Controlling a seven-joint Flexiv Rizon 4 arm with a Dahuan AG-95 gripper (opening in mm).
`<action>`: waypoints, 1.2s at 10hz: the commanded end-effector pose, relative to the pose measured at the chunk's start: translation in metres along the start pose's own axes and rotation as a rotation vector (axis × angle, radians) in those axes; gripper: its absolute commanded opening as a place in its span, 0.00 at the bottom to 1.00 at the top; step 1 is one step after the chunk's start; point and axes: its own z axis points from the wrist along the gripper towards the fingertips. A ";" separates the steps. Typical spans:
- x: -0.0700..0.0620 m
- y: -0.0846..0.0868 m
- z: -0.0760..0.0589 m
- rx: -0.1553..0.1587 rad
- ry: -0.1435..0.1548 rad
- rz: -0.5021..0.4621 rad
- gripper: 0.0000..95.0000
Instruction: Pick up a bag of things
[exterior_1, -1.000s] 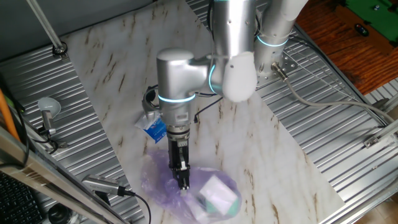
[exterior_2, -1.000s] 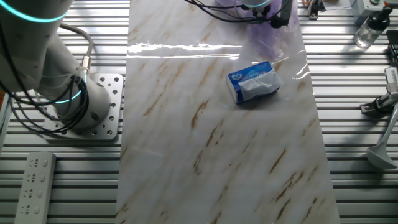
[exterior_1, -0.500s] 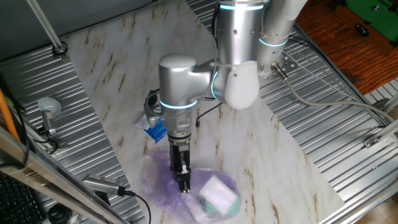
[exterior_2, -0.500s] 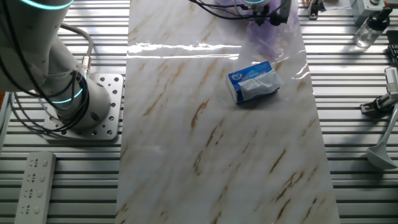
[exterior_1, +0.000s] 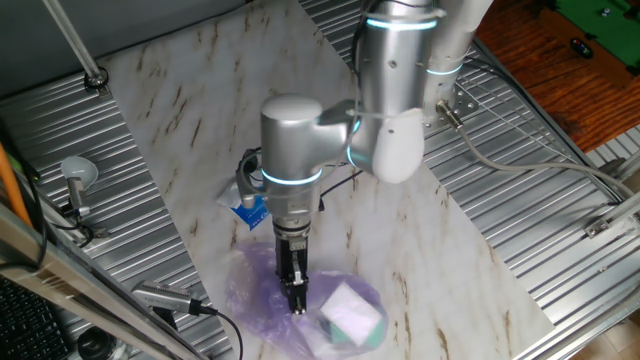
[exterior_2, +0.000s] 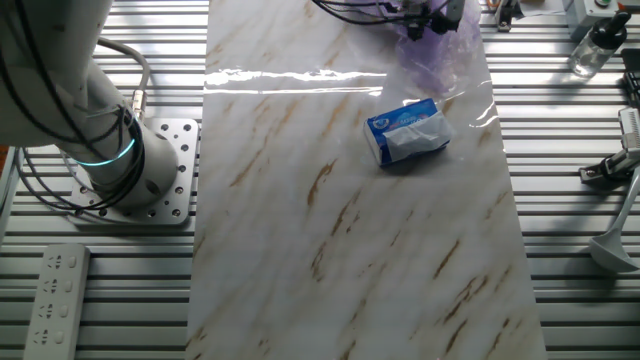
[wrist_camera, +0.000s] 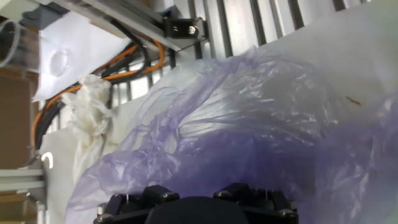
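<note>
The bag of things (exterior_1: 258, 296) is a wrinkly light-purple plastic bag at the near edge of the marble sheet, with a white and teal box (exterior_1: 350, 314) showing through it. My gripper (exterior_1: 296, 300) points straight down into the bag's middle, its fingers close together and pinched on the plastic. In the other fixed view the bag (exterior_2: 441, 45) bunches up under the gripper (exterior_2: 424, 12) at the top edge. In the hand view purple film (wrist_camera: 249, 124) fills the frame right against the hand; the fingertips are hidden.
A blue-and-white packet (exterior_1: 249, 208) lies just behind the bag, and shows in the other fixed view (exterior_2: 410, 132). A metal tool (exterior_1: 77, 176) rests on the slatted table at left. A spray bottle (exterior_2: 592, 45) stands at the right. Crumpled white paper (wrist_camera: 90, 118) and orange cables (wrist_camera: 140, 68) lie beyond the bag.
The arm's upper joints have shifted slightly right and down. The gripper stays on the bag, and the plastic bunches higher around it in the other fixed view.
</note>
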 end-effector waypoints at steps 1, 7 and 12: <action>0.000 0.000 0.001 -0.004 0.002 0.012 0.80; 0.000 0.000 0.001 0.005 0.042 0.005 0.80; 0.000 0.000 0.001 0.004 0.049 -0.003 0.80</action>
